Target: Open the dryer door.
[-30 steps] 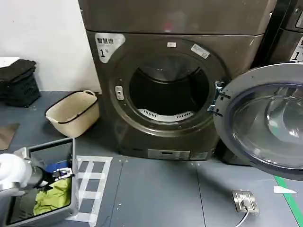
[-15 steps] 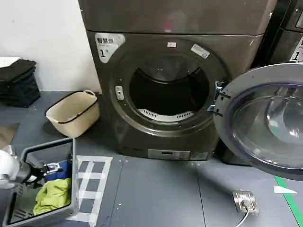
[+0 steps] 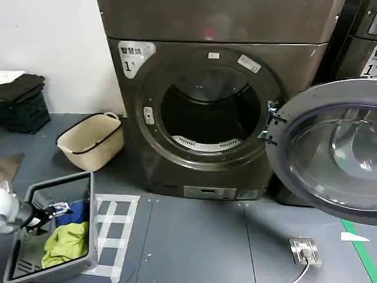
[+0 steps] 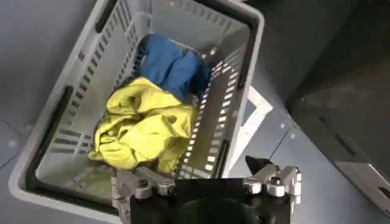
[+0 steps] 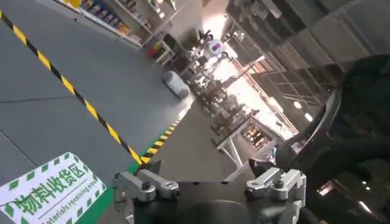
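At far right, door (image 3: pixel 330 150) hangs wide off dryer (image 3: pixel 206 112); opening looks done. Left gripper (image 3: pixel 53 210) near basket (image 3: pixel 88 230), jaws spread, empty; right jaws spread.

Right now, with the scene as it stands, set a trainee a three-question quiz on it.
1. True or false: the dryer door is shut.
2. Which clothes lie in the grey basket? A) red and white B) yellow and blue C) black only
3. Fill in: the left gripper hangs over the ____.

Key: 1 false, it hangs open to the right of the drum mouth; 2 B; 3 grey basket.
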`<action>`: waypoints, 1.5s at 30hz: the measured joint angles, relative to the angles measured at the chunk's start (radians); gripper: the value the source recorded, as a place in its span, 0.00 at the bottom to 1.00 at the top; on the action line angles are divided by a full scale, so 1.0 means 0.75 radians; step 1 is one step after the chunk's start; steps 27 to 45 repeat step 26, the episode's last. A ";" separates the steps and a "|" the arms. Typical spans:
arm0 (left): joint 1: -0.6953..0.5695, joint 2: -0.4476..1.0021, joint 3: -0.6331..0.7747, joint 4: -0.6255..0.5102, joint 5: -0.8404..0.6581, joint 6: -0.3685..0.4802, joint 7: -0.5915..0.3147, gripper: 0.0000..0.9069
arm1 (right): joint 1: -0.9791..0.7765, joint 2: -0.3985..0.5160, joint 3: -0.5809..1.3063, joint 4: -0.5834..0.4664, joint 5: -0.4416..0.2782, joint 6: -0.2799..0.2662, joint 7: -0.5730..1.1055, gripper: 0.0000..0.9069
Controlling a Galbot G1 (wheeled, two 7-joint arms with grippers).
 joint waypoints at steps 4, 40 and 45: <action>0.009 0.000 -0.012 0.006 -0.001 -0.002 0.000 1.00 | 0.006 0.000 0.001 -0.009 0.000 0.021 -0.004 1.00; 0.021 -0.005 -0.039 0.014 0.020 -0.017 0.008 1.00 | 0.020 0.000 0.005 -0.023 -0.029 0.038 -0.012 1.00; 0.021 -0.005 -0.039 0.014 0.020 -0.017 0.008 1.00 | 0.020 0.000 0.005 -0.023 -0.029 0.038 -0.012 1.00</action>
